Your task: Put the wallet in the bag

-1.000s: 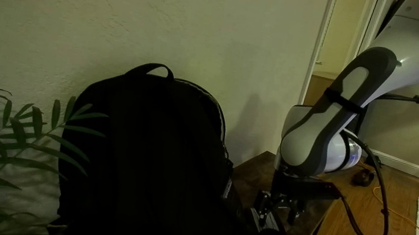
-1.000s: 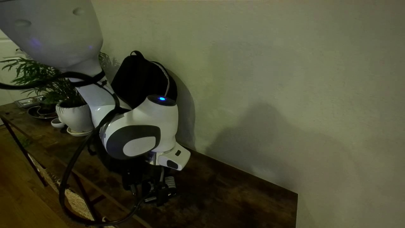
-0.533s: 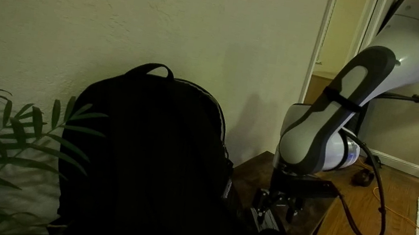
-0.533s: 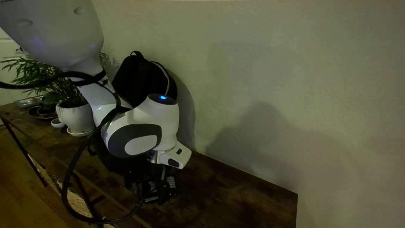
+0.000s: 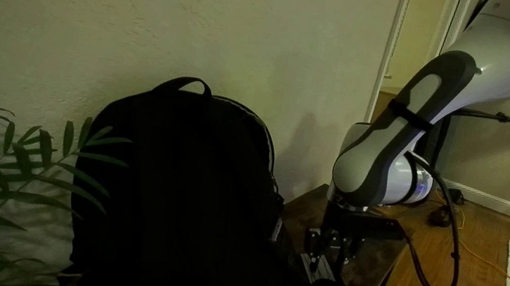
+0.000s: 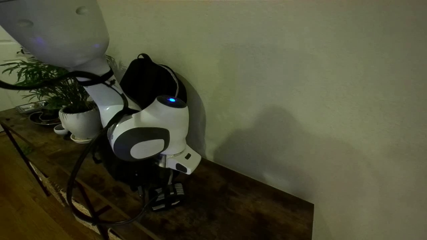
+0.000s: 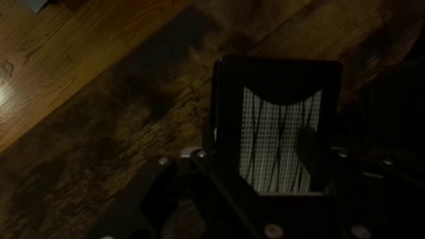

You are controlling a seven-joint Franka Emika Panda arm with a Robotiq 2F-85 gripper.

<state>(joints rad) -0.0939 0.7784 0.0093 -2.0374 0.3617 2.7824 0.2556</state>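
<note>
Wallet (image 7: 278, 129) between fingers (image 5: 314, 262), beside bag (image 5: 188, 193)

In an exterior view we stand close to the black backpack (image 5: 188, 193), facing the pale wall (image 5: 250, 32) at a slant, the robot arm (image 5: 396, 133) beyond. From toward the opposite end of the bench (image 6: 250, 210), in an exterior view, we look down at that same backpack, arm and wall, the arm nearest. Our wrist view peers steeply down past the hand (image 7: 270, 154), close over the wallet (image 7: 277, 126).
</note>
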